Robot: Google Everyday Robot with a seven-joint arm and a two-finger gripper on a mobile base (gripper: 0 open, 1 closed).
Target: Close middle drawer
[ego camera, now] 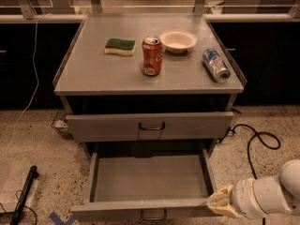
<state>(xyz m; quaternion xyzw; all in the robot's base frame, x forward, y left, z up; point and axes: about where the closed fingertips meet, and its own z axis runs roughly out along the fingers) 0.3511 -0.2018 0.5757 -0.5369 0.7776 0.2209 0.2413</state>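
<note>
Gaping wide, the middle drawer (140, 208) juts toward six o'clock from the grey cabinet, its loop handle (153, 214) at the bottom edge of view. The top drawer (108, 126), at its twelve o'clock, sits further back. The tool (220, 203) is at the three o'clock end of the middle drawer's front, against or just beside that corner; I cannot tell whether it is apart or together. On the bench (89, 69) a red can (151, 56) stands upright, with a sponge (120, 46) at its ten o'clock, a white bowl (177, 41) at one o'clock and a silver can (216, 65) lying at three o'clock.
</note>
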